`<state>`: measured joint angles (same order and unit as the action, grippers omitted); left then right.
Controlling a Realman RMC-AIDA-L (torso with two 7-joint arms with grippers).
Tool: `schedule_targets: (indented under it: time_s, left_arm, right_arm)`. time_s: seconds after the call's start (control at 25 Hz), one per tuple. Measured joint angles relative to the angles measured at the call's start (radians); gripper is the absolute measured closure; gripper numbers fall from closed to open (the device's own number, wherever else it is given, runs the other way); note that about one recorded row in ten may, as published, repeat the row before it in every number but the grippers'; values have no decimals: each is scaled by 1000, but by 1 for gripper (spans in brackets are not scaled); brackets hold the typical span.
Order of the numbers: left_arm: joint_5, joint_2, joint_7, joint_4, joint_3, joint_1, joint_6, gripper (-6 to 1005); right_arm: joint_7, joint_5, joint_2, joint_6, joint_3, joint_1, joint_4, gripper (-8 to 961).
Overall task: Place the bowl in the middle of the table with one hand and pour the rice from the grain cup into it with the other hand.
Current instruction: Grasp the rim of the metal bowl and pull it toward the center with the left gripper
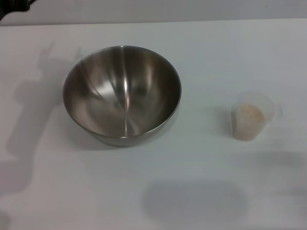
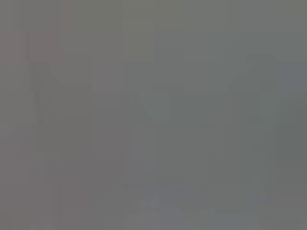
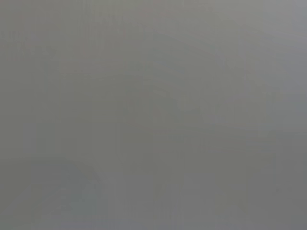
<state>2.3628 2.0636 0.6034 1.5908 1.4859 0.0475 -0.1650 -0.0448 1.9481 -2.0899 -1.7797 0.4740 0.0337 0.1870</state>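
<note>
Two vessels before us: one steel mixing bowl [image 1: 122,94], one grain cup [image 1: 249,116] of rice [image 1: 250,113].
Both stand upright, well apart, on the white table [image 1: 201,52]; we see neither gripper fully; the left is open, but we cannot tell the right one's state.

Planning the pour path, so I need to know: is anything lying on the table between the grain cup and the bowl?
Nothing visible does. In the head view, only bare table separates the grain cup, upright with rice inside, from the bowl to its left. Neither gripper is fully in view.
</note>
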Motion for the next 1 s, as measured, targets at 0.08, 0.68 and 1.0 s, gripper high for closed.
schedule_targets:
  time_s: [0.08, 0.68, 1.0]
  left_arm:
    - [-88, -2, 0, 8, 2, -3, -16, 186]
    - [-554, 5, 213, -58, -27, 26, 58, 188]
    - [-206, 3, 117, -414, -374, 143, 1054, 188]
  right_arm:
    - [0, 0, 0, -1, 0, 0, 0, 114]
    - [5, 0, 1, -1, 0, -5, 0, 114]
    - [5, 0, 0, -4, 0, -4, 0, 114]
